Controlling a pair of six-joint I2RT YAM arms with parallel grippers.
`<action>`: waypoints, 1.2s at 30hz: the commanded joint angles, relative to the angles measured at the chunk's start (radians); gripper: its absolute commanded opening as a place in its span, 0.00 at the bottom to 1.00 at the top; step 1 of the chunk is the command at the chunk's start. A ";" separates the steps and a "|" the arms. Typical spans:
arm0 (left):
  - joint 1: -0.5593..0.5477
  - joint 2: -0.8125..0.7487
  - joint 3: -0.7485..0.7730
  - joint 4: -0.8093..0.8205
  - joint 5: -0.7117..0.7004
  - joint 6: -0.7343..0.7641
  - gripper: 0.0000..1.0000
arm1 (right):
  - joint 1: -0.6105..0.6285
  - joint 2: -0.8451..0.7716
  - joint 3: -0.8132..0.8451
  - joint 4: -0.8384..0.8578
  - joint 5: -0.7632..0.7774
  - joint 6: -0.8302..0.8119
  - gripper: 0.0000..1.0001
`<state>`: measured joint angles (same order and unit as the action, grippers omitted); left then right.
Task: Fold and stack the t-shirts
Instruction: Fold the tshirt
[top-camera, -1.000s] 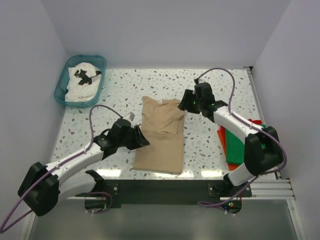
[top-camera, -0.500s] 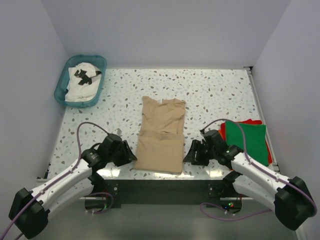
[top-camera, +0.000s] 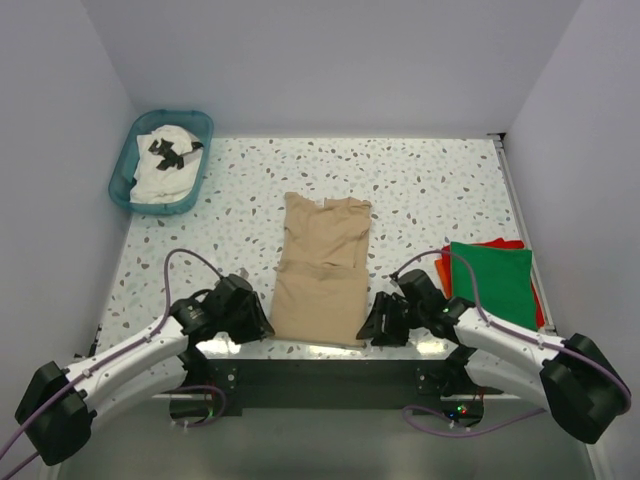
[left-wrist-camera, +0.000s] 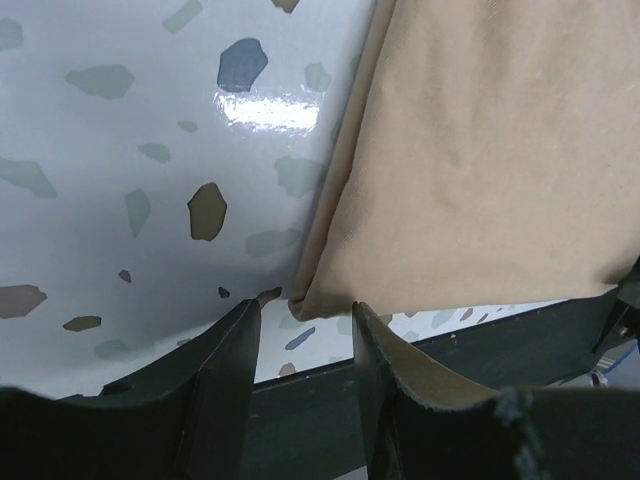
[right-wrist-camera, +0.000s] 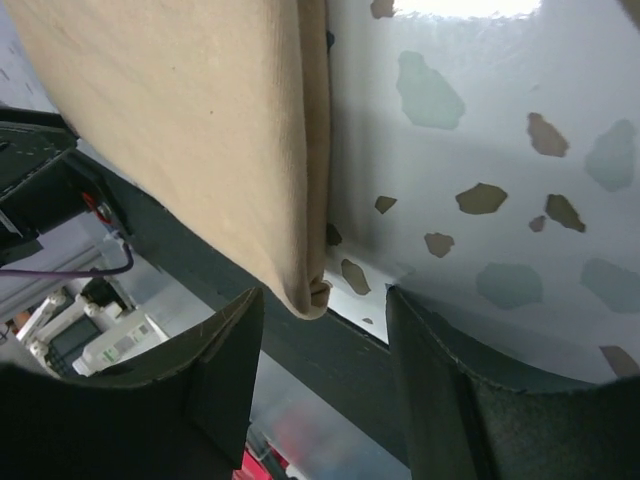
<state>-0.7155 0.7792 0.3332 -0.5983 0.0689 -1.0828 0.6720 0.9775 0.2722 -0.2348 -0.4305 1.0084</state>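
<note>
The tan t-shirt (top-camera: 322, 270) lies folded lengthwise in the middle of the table, its bottom end at the near edge. My left gripper (top-camera: 262, 328) is open at the shirt's near left corner (left-wrist-camera: 320, 300), fingers either side of it. My right gripper (top-camera: 368, 332) is open at the near right corner (right-wrist-camera: 310, 290), which sits between its fingers. A folded green t-shirt (top-camera: 495, 283) lies on a red-orange one (top-camera: 443, 278) at the right. The white t-shirt with black print (top-camera: 165, 162) is in the basket.
A teal plastic basket (top-camera: 133, 148) stands at the far left corner. White walls close the table on three sides. A dark metal rail (top-camera: 330, 372) runs along the near edge below the shirt.
Both grippers have closed in on the tan shirt's near corners. One second ago the right arm was stretched over the far right of the shirt and the left gripper was higher up the left side.
</note>
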 joint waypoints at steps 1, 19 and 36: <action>-0.028 0.022 -0.005 -0.011 -0.024 -0.038 0.46 | 0.031 0.033 -0.014 0.094 -0.027 0.053 0.55; -0.093 0.103 -0.066 0.143 -0.037 -0.074 0.34 | 0.061 0.066 -0.094 0.209 0.019 0.134 0.29; -0.248 0.003 0.076 0.062 -0.067 -0.106 0.00 | 0.060 -0.284 0.022 -0.231 0.021 -0.042 0.00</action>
<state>-0.9512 0.8055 0.3191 -0.4934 0.0380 -1.1763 0.7277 0.7391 0.2157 -0.3038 -0.4278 1.0351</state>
